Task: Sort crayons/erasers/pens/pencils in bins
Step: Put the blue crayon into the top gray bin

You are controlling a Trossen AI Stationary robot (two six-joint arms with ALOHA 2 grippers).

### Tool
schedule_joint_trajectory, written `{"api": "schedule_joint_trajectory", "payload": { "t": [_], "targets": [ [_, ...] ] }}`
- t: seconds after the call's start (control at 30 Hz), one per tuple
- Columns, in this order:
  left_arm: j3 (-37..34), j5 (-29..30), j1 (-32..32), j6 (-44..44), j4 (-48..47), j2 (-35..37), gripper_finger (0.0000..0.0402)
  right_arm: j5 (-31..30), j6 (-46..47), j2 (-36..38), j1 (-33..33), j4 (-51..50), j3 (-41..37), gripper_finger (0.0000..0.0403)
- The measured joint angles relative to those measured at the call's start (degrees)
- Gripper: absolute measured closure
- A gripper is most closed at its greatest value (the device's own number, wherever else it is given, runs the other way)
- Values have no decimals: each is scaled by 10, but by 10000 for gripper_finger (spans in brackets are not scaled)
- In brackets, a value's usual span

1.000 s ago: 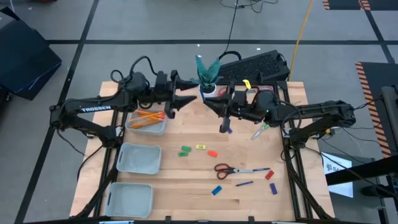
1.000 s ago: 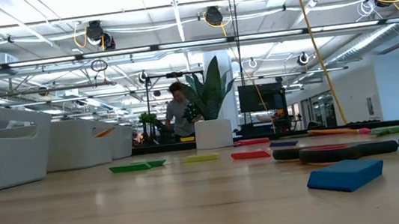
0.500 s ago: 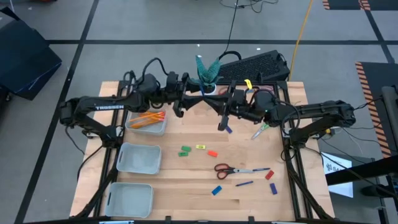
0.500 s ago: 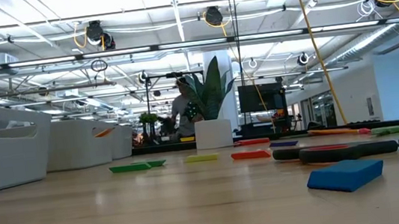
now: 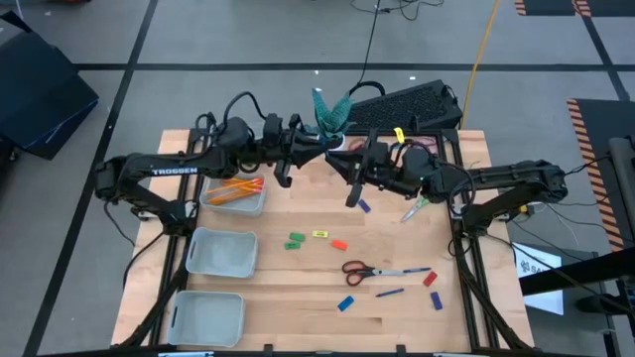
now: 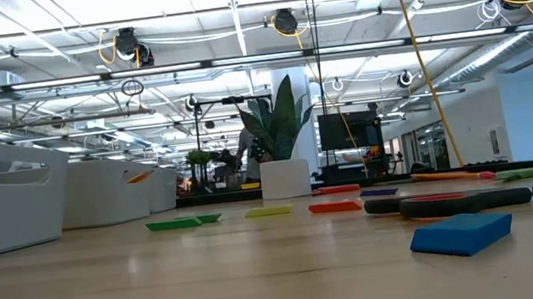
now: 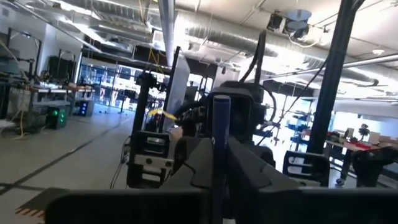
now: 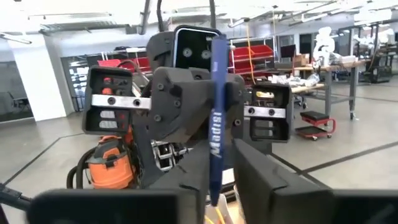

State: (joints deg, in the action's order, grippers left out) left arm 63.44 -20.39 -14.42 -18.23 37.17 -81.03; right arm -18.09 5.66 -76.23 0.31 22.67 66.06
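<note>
Pen (image 8: 216,118), dark blue with white letters, stands straight up in the air at the far middle of the counter (image 5: 298,283); the right gripper (image 5: 350,184) is opening to let it go, with its jaws on the low end; the left gripper (image 5: 316,157) is right up against the same pen from the other side; the left jaws are closed on it.

From above, the two arms meet nose to nose just in front of the white plant pot (image 5: 333,145).

Three bins show in a row down the left side; the far bin (image 5: 260,205) has orange pencils (image 5: 236,188) in it; the middle bin (image 5: 222,266) and the near bin (image 5: 206,332) sit closer to the near edge.

Erasers lie in the middle of the counter: a green eraser (image 5: 295,240), a yellow eraser (image 5: 320,234) and a red eraser (image 5: 339,244) close together; a blue eraser (image 5: 345,303) is nearer the front; more small ones lie near the right side.

Red scissors (image 5: 359,268) lie near the erasers; another pen (image 5: 389,293) lies flat just near of the scissors; green scissors (image 5: 414,208) lie under the right arm.
</note>
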Motion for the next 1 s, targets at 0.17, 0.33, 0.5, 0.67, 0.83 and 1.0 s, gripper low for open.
{"api": "schedule_joint_trajectory", "payload": {
  "t": [0.17, 0.33, 0.5, 0.67, 0.83, 1.0],
  "targets": [
    [38, -8, -18, 35, -105, 14, 382, -3, 27, 0, -3, -21, 0, 256],
    [114, -2, -62, 130, -333, 23, 383, -35, 44, 0, -2, -63, 0, 168],
    [141, 62, -140, 226, -556, 34, 379, -61, 43, 0, -2, -129, 0, 107],
    [106, 146, -248, 271, -724, 31, 375, -63, 107, -4, -15, -271, 0, 95],
    [28, 225, -327, 290, -758, 25, 374, 3, 118, -48, -31, -428, 0, 102],
    [-77, 255, -379, 291, -726, 27, 373, 91, 131, -111, -25, -525, 39, 103]
  ]
}}
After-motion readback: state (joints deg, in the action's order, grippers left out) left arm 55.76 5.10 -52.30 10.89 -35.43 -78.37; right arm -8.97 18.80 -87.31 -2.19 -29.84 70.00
